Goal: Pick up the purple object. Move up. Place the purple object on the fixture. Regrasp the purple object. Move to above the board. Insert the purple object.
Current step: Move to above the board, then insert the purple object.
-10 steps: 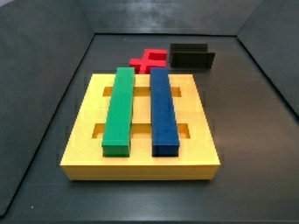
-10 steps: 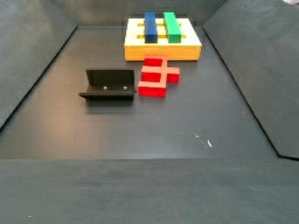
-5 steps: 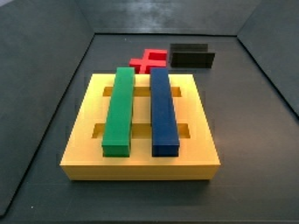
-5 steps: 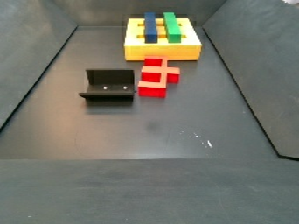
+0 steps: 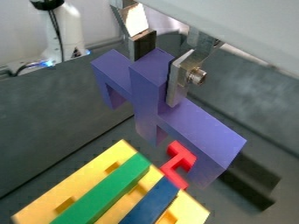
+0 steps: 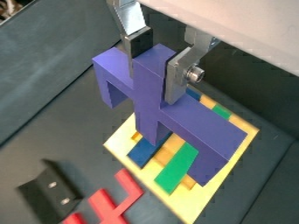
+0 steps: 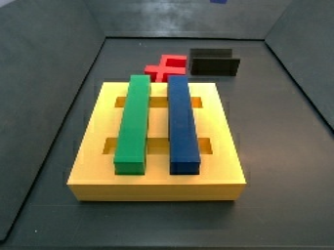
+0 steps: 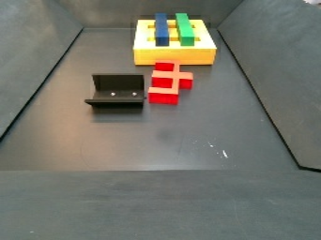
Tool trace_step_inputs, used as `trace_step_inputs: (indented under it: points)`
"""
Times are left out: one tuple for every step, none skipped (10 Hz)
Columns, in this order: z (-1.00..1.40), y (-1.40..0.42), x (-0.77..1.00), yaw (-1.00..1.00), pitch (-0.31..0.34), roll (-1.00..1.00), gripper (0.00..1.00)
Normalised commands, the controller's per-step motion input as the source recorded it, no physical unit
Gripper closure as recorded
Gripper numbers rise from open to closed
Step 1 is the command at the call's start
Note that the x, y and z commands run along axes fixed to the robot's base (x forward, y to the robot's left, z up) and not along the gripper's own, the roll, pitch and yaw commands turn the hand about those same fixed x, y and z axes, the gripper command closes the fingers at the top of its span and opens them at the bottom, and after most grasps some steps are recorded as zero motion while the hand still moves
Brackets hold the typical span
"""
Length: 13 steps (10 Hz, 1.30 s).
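Showing the carry toward the board: in both wrist views the gripper (image 5: 158,59) is being seen closed on the raised stub of the purple object (image 5: 163,114), with the silver fingers (image 5: 184,74) pressing it from opposite sides. The piece is being held in the air, well clear of the floor; the gripper is appearing in neither side view, and only a tip of the piece is appearing at the top edge of one, so both are being taken to be high above the scene.

Beneath the held piece, in a wrist view, the yellow board (image 6: 232,150) is being seen with a green bar (image 6: 177,164) and a blue bar (image 6: 143,149) already lying in it; the same board (image 7: 156,181) is being shown in a side view with both bars seated side by side. The red cross (image 8: 167,81) is lying on the floor between the board and the fixture (image 8: 114,92), which is standing bare.

The step in hand is being judged as the move to above the board, with fixture placement and regrasp apparently done. For the next move, the piece is being required to be lined up across the two bars and lowered straight, so that its notched underside is being guided over them without catching.
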Motion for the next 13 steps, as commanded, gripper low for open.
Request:
trace_step_inputs:
  points:
    - [0.01, 0.04, -0.09, -0.01, -0.045, -0.80, 1.00]
    - [0.00, 0.03, -0.07, -0.01, -0.056, -0.43, 1.00]
    - [-0.01, 0.02, -0.06, -0.01, -0.052, -0.30, 1.00]
    - [-0.03, 0.00, 0.00, 0.00, -0.024, -0.06, 1.00]
    - [-0.04, 0.00, 0.00, 0.00, -0.027, -0.06, 1.00]
    - [-0.03, 0.00, -0.01, 0.00, -0.027, -0.06, 1.00]
    - [-0.03, 0.00, 0.00, 0.00, -0.020, -0.06, 1.00]
    - [-0.10, 0.00, -0.01, 0.03, -0.040, -0.12, 1.00]
    - [-0.22, -0.02, -0.02, 0.05, -0.044, -0.17, 1.00]
    - [-0.33, -0.09, 0.00, 0.06, -0.034, -0.17, 1.00]
    - [-0.47, -0.12, -0.01, 0.03, -0.034, -0.16, 1.00]
    - [-0.55, -0.15, -0.04, 0.01, -0.046, -0.13, 1.00]
    - [-0.49, -0.22, -0.04, 0.05, -0.066, -0.10, 1.00]
